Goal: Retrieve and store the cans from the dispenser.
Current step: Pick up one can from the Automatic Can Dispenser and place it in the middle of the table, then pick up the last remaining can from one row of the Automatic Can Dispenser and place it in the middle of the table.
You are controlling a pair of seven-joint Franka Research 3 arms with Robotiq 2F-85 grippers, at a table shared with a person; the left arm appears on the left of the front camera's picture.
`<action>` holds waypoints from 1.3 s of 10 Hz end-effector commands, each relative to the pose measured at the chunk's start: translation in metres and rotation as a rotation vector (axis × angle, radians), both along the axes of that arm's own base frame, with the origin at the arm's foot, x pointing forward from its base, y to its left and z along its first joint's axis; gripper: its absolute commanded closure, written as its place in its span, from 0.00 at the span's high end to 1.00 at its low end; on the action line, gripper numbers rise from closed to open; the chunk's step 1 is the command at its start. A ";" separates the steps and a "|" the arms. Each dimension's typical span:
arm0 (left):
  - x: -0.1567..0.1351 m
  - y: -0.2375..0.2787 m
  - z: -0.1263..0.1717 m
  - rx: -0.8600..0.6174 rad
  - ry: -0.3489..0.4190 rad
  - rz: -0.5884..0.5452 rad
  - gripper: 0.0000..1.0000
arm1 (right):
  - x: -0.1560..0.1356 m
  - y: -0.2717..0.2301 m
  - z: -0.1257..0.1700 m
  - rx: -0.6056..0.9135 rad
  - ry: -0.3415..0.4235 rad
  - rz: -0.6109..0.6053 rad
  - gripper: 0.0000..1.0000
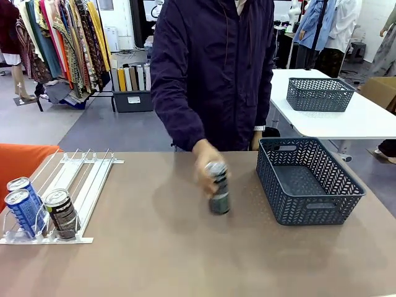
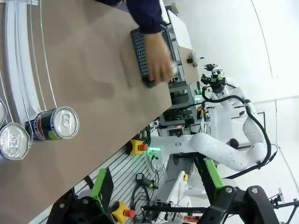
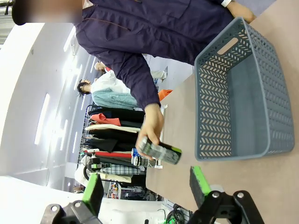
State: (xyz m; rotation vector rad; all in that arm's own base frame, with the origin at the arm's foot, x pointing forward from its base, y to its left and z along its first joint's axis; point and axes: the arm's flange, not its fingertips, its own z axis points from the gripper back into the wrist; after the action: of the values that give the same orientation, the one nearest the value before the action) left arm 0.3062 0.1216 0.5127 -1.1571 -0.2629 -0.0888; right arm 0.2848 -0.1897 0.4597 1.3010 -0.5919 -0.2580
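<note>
Found the held can (image 1: 218,185) just to the left of the basket (image 1: 309,209), near its wall but apart from it, gripped at the upper part by the person's hand (image 1: 206,162). Read its long axis as close to upright, shiny top uppermost and tipped slightly away from the basket. Judged the coming move to turn on that gap: a short carry rightward and over the basket's left rim, with the person's hand far nearer to the job than either gripper. Saw the right gripper (image 3: 147,189) with jaws apart and nothing between them, looking toward the basket and the can beside it, off from both. Saw the left gripper (image 2: 156,186) likewise spread wide and empty, well apart from the basket off to its right. Placed the dispenser (image 1: 93,179) well to the left of the basket on the same table (image 1: 154,260), with two blue cans (image 1: 23,207) and one black can (image 1: 60,213) standing upright at its front lip, so three more judged left to fetch. Noted no can inside the basket where its floor showed. Could not read the held can's lettering, smeared by motion in the front view and half covered by fingers in the right wrist view. Could not tell whether its base touched the table or hung just clear. Lost the dispenser's far-left edge at the picture's border, so could not rule out a further lane or can beyond the blue pair.
</note>
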 end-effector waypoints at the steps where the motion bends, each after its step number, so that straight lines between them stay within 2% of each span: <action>1: -0.003 0.006 -0.001 -0.004 -0.008 -0.006 1.00 | 0.000 0.000 0.003 0.016 -0.011 -0.001 1.00; 10: -0.002 0.004 -0.001 -0.003 0.007 0.008 1.00 | 0.000 0.000 0.003 0.016 -0.011 -0.001 1.00; 11: -0.002 -0.025 0.007 0.236 0.046 -0.025 1.00 | 0.000 0.000 0.003 0.016 -0.011 -0.001 1.00; 13: 0.008 -0.071 0.004 0.588 0.163 -0.001 1.00 | 0.000 0.000 0.003 0.016 -0.011 -0.001 1.00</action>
State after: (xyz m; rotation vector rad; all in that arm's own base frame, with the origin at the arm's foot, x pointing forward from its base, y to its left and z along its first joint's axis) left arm 0.3168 0.0752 0.5201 -0.7693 -0.1686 -0.0892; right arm 0.2849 -0.1896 0.4598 1.3009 -0.5917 -0.2575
